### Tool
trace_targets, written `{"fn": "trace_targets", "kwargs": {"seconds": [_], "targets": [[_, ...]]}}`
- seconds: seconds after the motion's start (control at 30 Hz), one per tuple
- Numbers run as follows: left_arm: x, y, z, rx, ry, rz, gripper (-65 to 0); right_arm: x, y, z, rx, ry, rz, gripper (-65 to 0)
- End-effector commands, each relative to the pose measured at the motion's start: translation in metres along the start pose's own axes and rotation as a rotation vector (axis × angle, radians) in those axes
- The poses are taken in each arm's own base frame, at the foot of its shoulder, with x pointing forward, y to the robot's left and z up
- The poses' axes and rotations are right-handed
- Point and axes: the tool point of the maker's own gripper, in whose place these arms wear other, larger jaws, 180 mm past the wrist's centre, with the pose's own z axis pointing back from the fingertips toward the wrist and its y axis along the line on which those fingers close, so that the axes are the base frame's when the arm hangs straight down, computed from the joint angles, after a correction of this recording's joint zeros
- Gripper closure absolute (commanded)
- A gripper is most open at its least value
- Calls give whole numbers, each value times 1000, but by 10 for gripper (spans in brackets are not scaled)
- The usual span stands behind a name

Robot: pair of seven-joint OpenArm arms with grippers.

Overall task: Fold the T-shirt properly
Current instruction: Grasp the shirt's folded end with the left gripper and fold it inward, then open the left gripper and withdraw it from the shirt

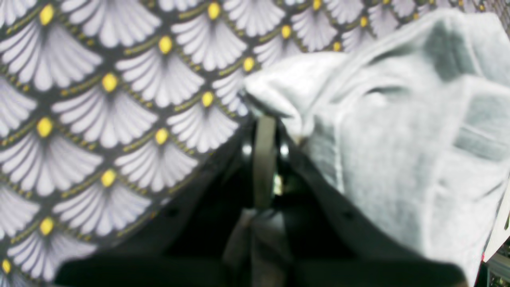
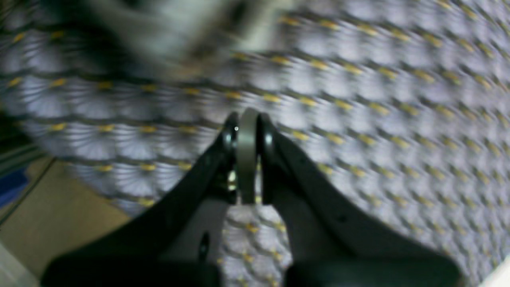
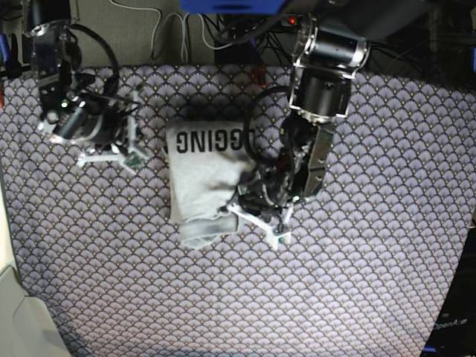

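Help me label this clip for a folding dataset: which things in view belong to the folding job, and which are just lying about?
Belongs to the job:
- grey T-shirt, partly folded, black lettering showing
- left tool, shut at the shirt's edge
- right tool, shut, away from the shirt

Just lying about:
- fan-patterned cloth covering the table
- white cables behind the table

A robotics lab: two black robot arms (image 3: 316,111) stand over a desk draped in purple-grey fan-patterned cloth (image 3: 387,245), loose cables (image 3: 186,33) along the upper edge.
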Motion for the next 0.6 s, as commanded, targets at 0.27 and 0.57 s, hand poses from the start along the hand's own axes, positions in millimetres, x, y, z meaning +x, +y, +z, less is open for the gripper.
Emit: {"fn": "trace_targets", "kwargs": {"seconds": [0.27, 0.57], "targets": [[88, 11, 96, -93, -266, 84, -4, 35, -30, 33, -135, -72, -42, 0], [42, 178, 170, 147, -290, 250, -4, 96, 10, 18, -29, -176, -82, 0]]}}
